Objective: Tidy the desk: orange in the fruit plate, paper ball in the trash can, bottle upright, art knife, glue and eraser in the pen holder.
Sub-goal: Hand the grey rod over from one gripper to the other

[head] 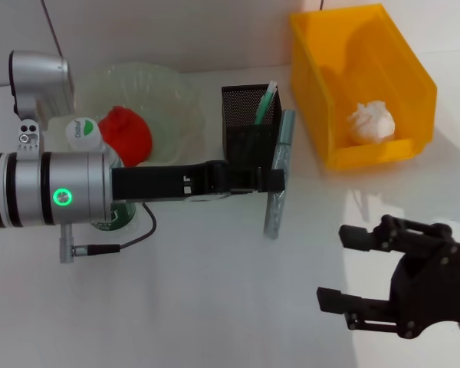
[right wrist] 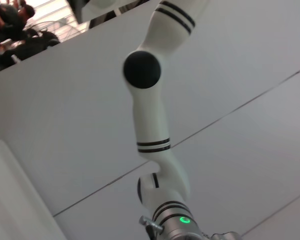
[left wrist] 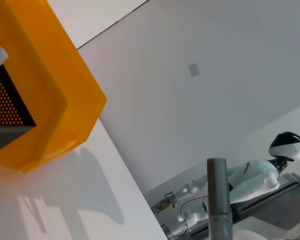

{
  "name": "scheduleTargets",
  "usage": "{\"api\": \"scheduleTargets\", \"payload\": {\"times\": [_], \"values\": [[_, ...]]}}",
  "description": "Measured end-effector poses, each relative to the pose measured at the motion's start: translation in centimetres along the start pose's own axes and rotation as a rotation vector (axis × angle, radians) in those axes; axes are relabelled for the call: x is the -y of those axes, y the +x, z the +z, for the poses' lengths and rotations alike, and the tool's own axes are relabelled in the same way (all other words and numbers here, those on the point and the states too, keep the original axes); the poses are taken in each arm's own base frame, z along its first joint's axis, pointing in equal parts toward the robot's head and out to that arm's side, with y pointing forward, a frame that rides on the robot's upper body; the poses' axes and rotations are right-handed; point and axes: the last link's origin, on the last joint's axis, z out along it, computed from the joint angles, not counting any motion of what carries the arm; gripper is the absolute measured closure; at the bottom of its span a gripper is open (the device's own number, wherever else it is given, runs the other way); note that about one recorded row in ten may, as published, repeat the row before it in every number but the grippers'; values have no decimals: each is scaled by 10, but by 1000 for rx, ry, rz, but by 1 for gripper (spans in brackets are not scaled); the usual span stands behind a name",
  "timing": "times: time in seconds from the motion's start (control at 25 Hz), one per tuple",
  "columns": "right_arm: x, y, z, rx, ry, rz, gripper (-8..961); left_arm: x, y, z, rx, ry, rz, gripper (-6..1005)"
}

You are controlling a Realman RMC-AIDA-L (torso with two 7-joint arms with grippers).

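Far left of the head view: bottle point(head: 88, 138) standing upright on the desk point(head: 215, 307), white cap with green label, largely hidden behind the left arm; just beside it, orange point(head: 126, 134) lying in the clear plate point(head: 176, 100), wrapped in red net. Across the middle: left arm stretched level from the left edge toward the holder point(head: 249, 126); left gripper point(head: 274, 181) clamped narrow on the knife point(head: 278, 172), a long grey stick held tilted, its upper end beside the holder's right rim, its lower end over the desk; touching the holder or not, cannot tell. Inside the black mesh holder: one green-tipped stick point(head: 266, 103) leaning toward the right corner; glue or something else, cannot tell. Right of the holder: yellow bin point(head: 322, 84), well apart from the plate, with the white paper ball point(head: 371, 121) resting on its floor. Lower right: right gripper point(head: 341, 264) hovering over bare desk, black fingers spread wide, nothing between them. In the left wrist view: yellow bin wall point(left wrist: 60, 95) close by, mesh of the holder point(left wrist: 5, 107) at the frame edge, grey knife shaft point(left wrist: 219, 200) rising in the foreground. Eraser not made out.
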Motion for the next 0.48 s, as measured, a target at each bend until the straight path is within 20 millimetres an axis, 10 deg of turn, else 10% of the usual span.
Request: {"api": "scheduleTargets", "payload": {"times": [0.48], "values": [[0, 8, 3, -35, -29, -224, 304, 5, 1, 1, -10, 17, -46, 875]]}}
